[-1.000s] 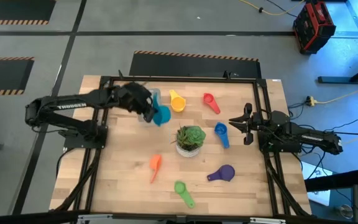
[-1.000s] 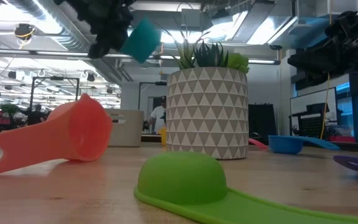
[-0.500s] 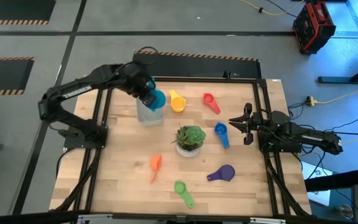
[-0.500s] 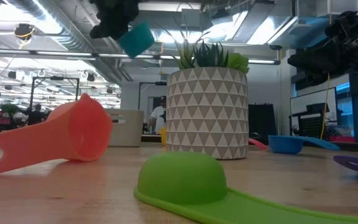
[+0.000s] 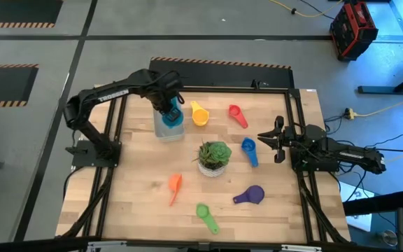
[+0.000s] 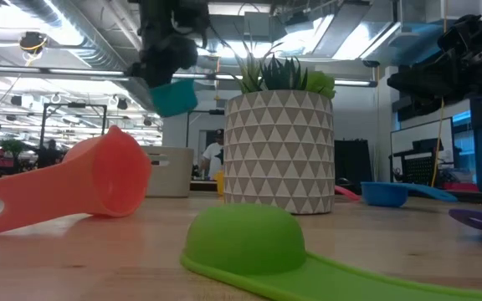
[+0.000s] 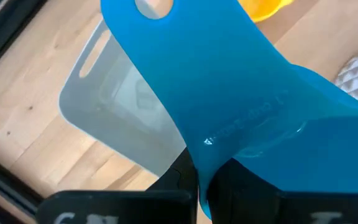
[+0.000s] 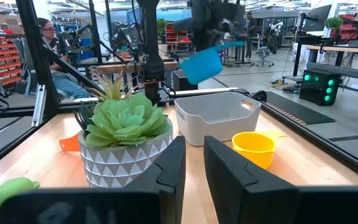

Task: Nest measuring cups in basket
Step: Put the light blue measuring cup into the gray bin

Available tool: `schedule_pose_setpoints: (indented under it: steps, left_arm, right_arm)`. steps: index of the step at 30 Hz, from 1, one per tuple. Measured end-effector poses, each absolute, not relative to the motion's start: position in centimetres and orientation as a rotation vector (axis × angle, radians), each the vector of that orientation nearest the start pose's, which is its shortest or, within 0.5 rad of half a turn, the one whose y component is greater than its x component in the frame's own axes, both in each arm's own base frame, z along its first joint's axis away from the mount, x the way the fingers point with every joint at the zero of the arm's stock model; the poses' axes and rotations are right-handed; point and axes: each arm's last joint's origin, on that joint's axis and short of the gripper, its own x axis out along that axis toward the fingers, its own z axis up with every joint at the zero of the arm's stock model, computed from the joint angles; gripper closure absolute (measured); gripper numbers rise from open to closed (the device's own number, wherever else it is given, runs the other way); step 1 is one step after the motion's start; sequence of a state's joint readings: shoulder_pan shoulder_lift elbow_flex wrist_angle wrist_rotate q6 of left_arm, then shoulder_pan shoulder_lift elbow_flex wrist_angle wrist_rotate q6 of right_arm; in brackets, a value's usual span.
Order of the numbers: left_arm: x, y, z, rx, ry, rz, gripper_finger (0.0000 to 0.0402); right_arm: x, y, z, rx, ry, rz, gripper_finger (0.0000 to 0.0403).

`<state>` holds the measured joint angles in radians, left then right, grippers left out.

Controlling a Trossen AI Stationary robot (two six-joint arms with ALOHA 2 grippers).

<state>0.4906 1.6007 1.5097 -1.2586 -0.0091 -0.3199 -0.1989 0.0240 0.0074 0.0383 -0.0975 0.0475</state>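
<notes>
My left gripper hangs over the far left of the table, shut on the light blue measuring cup. The cup hangs above the translucent white basket, which stands on the wood. In the low view the cup shows below the dark gripper. The yellow, red, blue, orange, green and purple cups lie loose on the table. My right gripper waits at the right edge, slightly open and holding nothing. My left gripper pinches the light blue cup between its two fingers where the flat handle meets the bowl. The fingers come from above, pointing almost straight down. The cup is lifted clear over the basket, and its handle's holed end sticks out past the fingers.
A potted green plant in a white patterned pot stands mid-table between the cups. A black frame runs around the tabletop. Bare wood lies along the near left of the table.
My left gripper has swung with the light blue cup toward the table's far edge and over the basket. It has tipped from slanting to pointing nearly straight down. The cup has stayed in the hold and now hangs lower.
</notes>
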Motion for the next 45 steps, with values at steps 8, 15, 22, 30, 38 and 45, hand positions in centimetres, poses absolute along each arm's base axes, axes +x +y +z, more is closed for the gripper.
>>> schedule_pose_setpoints:
  steps: [8,15,22,30,38,45]
  left_arm:
    - [26.9,15.7,29.1,-0.591,1.335,0.641,0.0397]
    - [27.3,16.4,27.1,-0.596,1.449,0.635,0.0397]
    - [28.2,17.0,24.7,-0.595,1.548,0.649,0.0397]
    - [28.9,17.5,22.7,-0.585,1.617,0.663,0.0397]
    - [29.4,17.8,20.9,-0.587,1.674,0.664,0.0394]
    - [30.0,18.1,18.8,-0.579,1.742,0.637,0.0393]
  right_arm:
    - [9.7,-1.7,16.8,0.044,-0.024,-0.101,0.0339]
    - [9.7,-1.7,16.8,0.043,-0.024,-0.101,0.0339]
    - [9.7,-1.7,16.8,0.043,-0.024,-0.101,0.0339]
    - [9.7,-1.7,16.8,0.042,-0.024,-0.101,0.0339]
    - [9.7,-1.7,16.8,0.041,-0.024,-0.101,0.0339]
    - [9.7,-1.7,16.8,0.041,-0.024,-0.101,0.0339]
